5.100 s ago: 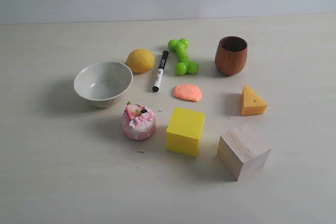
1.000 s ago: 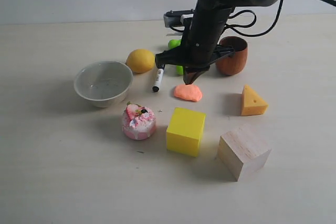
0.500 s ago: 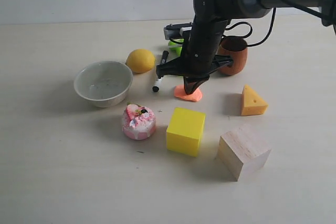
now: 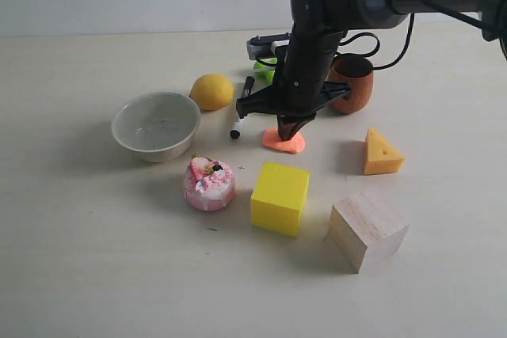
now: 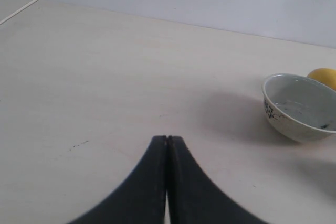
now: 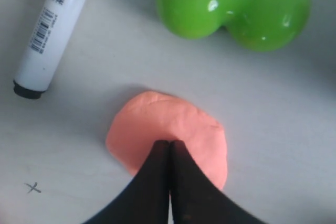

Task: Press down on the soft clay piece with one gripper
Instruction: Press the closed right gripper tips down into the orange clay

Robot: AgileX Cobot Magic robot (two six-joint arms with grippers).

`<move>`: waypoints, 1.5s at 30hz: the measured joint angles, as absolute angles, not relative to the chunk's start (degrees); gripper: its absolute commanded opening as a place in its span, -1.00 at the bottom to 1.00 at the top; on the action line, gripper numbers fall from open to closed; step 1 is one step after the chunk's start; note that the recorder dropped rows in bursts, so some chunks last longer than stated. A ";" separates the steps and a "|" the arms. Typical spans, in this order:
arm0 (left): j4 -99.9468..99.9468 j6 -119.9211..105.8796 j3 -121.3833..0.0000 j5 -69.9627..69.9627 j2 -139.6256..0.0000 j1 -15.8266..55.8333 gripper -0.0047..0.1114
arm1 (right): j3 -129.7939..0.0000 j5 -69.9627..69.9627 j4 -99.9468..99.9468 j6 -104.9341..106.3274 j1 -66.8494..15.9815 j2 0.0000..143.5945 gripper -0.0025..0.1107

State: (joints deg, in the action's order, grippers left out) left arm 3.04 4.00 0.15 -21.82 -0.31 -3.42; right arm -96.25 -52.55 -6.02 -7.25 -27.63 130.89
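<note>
Your right pincer [image 4: 287, 130] has its tip planted on the clay [image 4: 291, 146]. Its two fingers are drawn tight together with no gap, and they grip nothing. In the right wrist view the joined tips meet the clay on its surface, at about its centre. The clay lies flat around the middle of the bench, somewhat nearer the far edge than the near one. The marker [image 4: 241, 108] is just beside it toward the left edge, the green toy [image 6: 233, 6] is behind it toward the far edge, and the cube [image 4: 280, 197] is near it toward the near edge. The cup [image 4: 353, 89] stands close behind the arm.

Your left pincer [image 5: 167, 141] is also closed tight and holds nothing. It hangs over bare bench, with the bowl [image 5: 273, 109] and lemon [image 5: 324, 76] well apart from it.
</note>
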 measured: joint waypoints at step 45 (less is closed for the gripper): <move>3.04 4.00 0.15 -21.82 -0.31 -3.42 -0.92 | -98.55 -55.99 -6.73 -7.25 -27.53 134.41 -0.96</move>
State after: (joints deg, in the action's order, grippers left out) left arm 3.04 4.00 0.15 -21.82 -0.31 -3.42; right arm -98.55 -55.99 -6.73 -7.25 -27.53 134.41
